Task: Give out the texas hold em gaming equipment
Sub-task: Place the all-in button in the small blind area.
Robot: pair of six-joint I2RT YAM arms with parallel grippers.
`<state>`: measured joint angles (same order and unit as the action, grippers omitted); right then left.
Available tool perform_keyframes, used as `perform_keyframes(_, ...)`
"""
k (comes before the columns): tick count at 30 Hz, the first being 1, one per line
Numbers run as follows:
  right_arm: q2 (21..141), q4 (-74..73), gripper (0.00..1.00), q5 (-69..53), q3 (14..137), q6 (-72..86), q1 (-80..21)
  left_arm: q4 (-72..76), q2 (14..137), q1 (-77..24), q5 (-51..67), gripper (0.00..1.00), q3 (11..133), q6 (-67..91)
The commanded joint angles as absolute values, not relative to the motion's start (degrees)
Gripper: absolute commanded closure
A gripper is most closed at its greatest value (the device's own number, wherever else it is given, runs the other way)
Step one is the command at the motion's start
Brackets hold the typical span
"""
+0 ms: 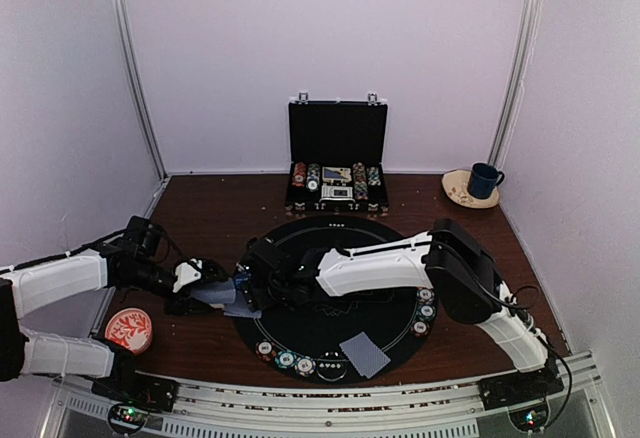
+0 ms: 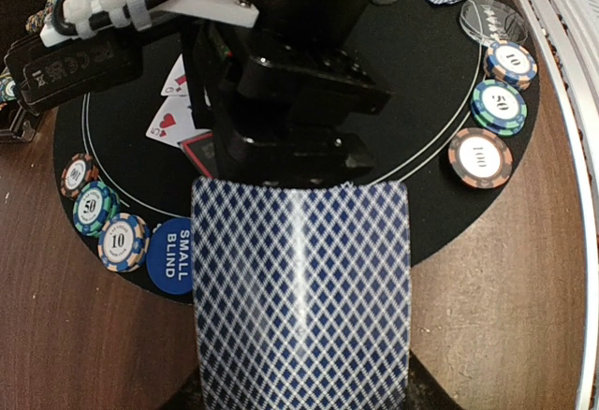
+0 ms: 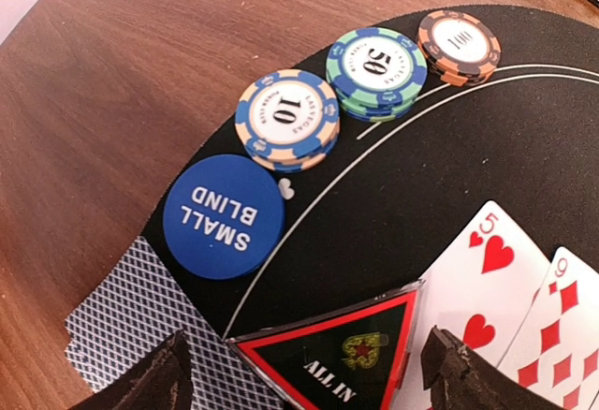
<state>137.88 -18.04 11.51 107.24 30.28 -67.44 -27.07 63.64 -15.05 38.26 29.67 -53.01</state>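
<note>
My left gripper (image 1: 207, 286) is half open around a blue-diamond-backed playing card (image 2: 299, 298), held at the left edge of the round black mat (image 1: 330, 333); the card hides its fingers in the left wrist view. My right gripper (image 3: 314, 382) is open just beyond that card, low over the mat. The red-edged "ALL IN" triangle marker (image 3: 342, 354) lies between its fingers (image 3: 173, 377). Beside it are a face-up five of hearts (image 3: 482, 279) and a nine of diamonds (image 3: 562, 335). A blue "SMALL BLIND" disc (image 3: 223, 215) and chip stacks marked 10 (image 3: 287, 118), 50 (image 3: 376, 71) and 100 (image 3: 459, 45) line the mat's rim.
An open black briefcase (image 1: 337, 158) with rows of chips stands at the back. A blue mug (image 1: 485, 180) sits back right. A red-and-white dish (image 1: 128, 328) lies front left. A face-down card (image 1: 364, 354) and chips (image 1: 285, 358) lie at the mat's front, more chips (image 1: 425, 310) at its right.
</note>
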Motion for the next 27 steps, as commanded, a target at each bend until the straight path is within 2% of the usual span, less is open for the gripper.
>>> perform_keyframes(1, 134.11, -16.79, 0.13, 11.40, 106.40, 30.70, -67.91, -25.82, 63.20, -15.12, 38.77, 0.86, 29.95, -52.48)
perform_keyframes(14, 132.10, -16.82, 0.13, 10.99, 103.62, 32.20, -69.51, -25.79, 62.94, -15.10, 38.77, 0.86, 29.92, -52.50)
perform_keyframes(27, 130.36, -13.92, 0.07, 13.25, 99.96, 31.78, -69.47, -25.76, 63.23, -15.11, 38.85, 0.86, 29.97, -52.53)
